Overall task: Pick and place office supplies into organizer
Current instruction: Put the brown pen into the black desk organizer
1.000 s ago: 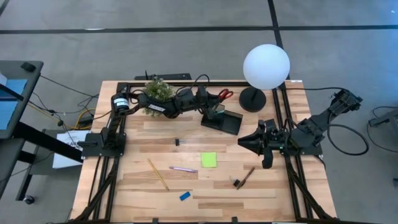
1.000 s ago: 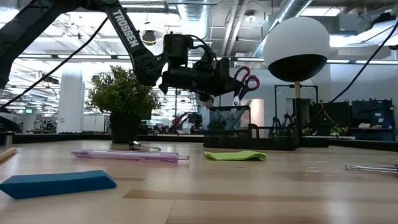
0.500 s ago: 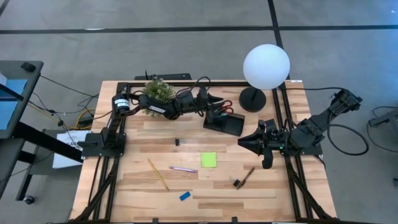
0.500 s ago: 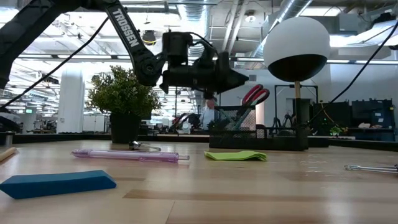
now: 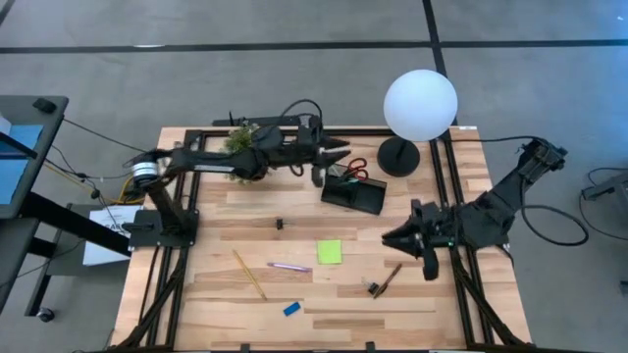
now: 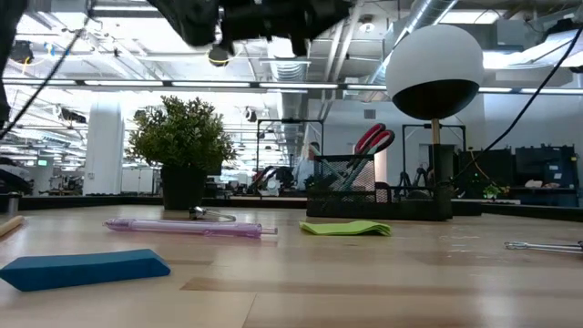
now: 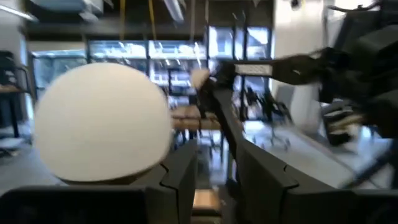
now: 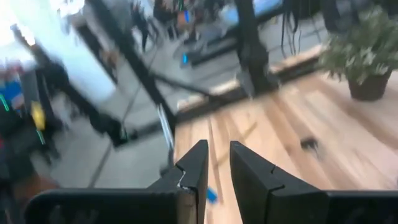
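Red-handled scissors (image 5: 356, 168) upright in the black mesh organizer (image 5: 353, 191), left hand (image 5: 337, 150) empty just above them, fingers narrowly apart, white globe lamp (image 5: 420, 106) beside, right hand (image 5: 389, 236) narrowly apart above table (image 5: 216, 284).

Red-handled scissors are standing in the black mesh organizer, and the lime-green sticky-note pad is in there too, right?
Only partly. The high view shows the lime-green sticky-note pad lying on the wooden table, apart from the black mesh organizer. The red-handled scissors do stand in the organizer.

The left gripper (image 5: 339, 153) has let go of the scissors (image 5: 355, 168) and lifted away. They now stand in the organizer (image 5: 353, 191). The right gripper (image 5: 392, 238) has shifted nearer the desk's front.
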`<state>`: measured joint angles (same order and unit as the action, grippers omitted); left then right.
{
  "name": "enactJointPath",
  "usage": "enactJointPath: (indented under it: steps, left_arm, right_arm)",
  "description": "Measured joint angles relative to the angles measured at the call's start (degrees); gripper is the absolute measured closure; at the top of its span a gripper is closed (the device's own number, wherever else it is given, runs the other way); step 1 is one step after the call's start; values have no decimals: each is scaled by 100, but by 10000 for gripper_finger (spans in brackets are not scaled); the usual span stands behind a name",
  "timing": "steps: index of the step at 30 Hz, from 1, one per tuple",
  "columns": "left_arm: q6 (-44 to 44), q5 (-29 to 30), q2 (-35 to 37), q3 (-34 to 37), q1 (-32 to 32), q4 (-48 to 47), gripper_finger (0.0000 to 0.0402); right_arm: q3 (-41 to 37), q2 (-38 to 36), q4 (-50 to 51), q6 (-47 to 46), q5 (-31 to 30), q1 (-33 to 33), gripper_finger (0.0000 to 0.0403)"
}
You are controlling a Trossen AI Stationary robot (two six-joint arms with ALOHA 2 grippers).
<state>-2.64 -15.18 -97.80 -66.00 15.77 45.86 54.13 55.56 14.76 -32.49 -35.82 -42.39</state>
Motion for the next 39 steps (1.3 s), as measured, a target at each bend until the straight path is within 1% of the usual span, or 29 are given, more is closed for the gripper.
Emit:
enactJointPath:
  steps: [3, 6, 8, 11, 14, 17, 19, 23, 26, 29, 34, 39]
  left_arm:
    - [249, 88, 597, 2, -273, -1210, 306]
    - [306, 127, 1066, 2, -566, -2254, 311]
    - [222, 231, 1239, 2, -774, -2730, 313]
    - [176, 552, 1385, 9, -1081, -3106, 313]
    - [179, 912, 1428, 9, -1312, -3114, 313]
    - [194, 1258, 1428, 9, -1421, -3121, 313]
    - [68, 1429, 1428, 9, -1442, -3117, 313]
    - [-219, 1566, 1428, 9, -1441, -3113, 313]
    - [-307, 1602, 1428, 9, -1439, -3114, 313]
    - [-314, 1602, 1428, 9, -1440, -3113, 313]
    - [-467, 1605, 1428, 9, -1440, -3175, 313]
    - [-508, 1613, 1428, 9, -1440, -3413, 313]
  right_arm:
    - [2, 124, 623, -106, -5, -277, 343]
    - [2, 324, 1394, -554, 43, -476, 343]
    - [2, 517, 1950, -913, 228, -527, 343]
    - [2, 899, 2776, -1472, 873, -495, 343]
    - [2, 1318, 3587, -1901, 1931, -386, 343]
    - [1, 1799, 4361, -1991, 2897, -171, 343]
    - [0, 2087, 4710, -1717, 3239, 22, 343]
    - [0, 2539, 4691, -337, 3811, 487, 343]
    - [0, 2809, 4436, 509, 4034, 826, 342]
    - [0, 3060, 4219, 1171, 4083, 1088, 343]
    - [0, 3380, 4082, 1712, 4110, 1364, 342]
    - [0, 3583, 3926, 2238, 4348, 1396, 342]
